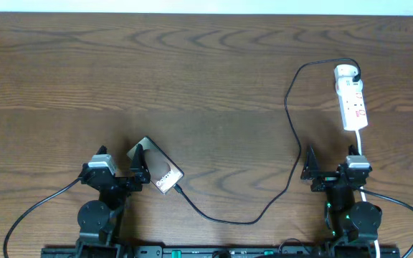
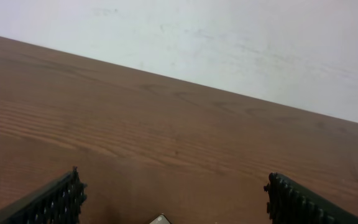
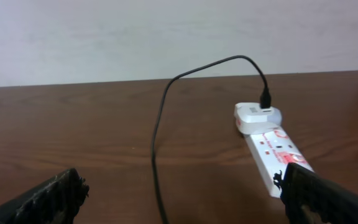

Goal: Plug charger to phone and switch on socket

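Resting apart, empty: left end effector [image 2: 174, 190], right end effector [image 3: 182, 186].
Charger [image 1: 292, 136] tip meets phone [image 1: 155, 166]; seating and socket [image 1: 353, 104] switch unclear.

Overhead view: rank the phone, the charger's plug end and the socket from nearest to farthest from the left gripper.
1. Phone, right beside the left gripper.
2. Charger plug end, just beyond the phone's lower corner.
3. Socket, far across on the right side.
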